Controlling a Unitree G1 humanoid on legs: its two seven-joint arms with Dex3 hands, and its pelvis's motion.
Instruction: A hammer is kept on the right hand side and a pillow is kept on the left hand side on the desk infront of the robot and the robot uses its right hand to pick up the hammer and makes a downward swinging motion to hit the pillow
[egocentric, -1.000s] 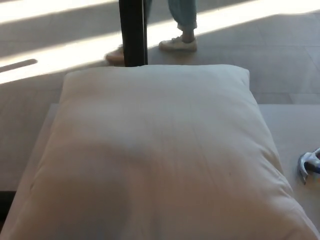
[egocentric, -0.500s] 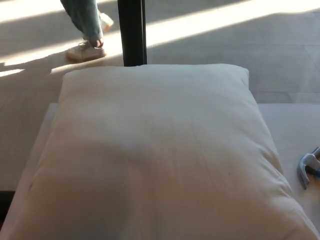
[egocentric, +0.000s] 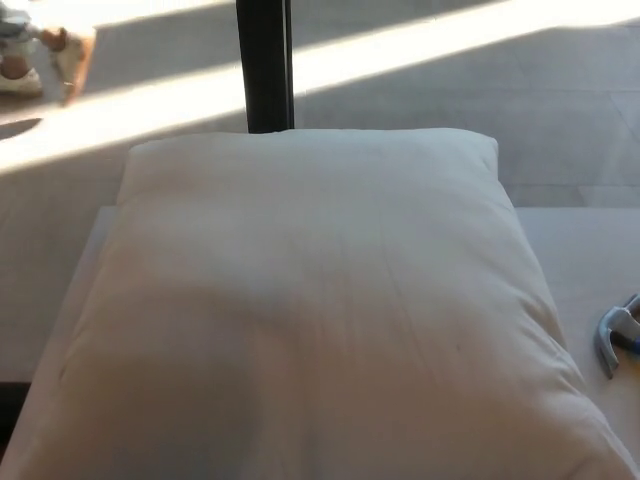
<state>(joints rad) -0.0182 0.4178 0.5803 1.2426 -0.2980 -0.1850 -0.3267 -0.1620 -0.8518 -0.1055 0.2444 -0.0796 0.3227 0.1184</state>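
One white pillow (egocentric: 310, 310) is lying flat on the counter (egocentric: 585, 260), filling most of the frame from the upper middle down past the bottom edge; its left side is running close along the counter's left edge, leaving only a thin strip there. A wider band of bare counter is showing on the right side of the frame. One hammer (egocentric: 618, 338) is sitting at the far right edge, only its metal claw head and a bit of blue handle showing, the rest cut off by the frame; it is lying just beside the pillow's right edge, apart from it. Neither robot hand is showing, so can't tell open or closed for either. Beyond the counter, floor (egocentric: 450, 80) with a sunlit stripe is crossing the top. One dark post (egocentric: 265, 65) is standing at top center behind the pillow. A person's shoes (egocentric: 30, 65) are showing in the upper left corner.
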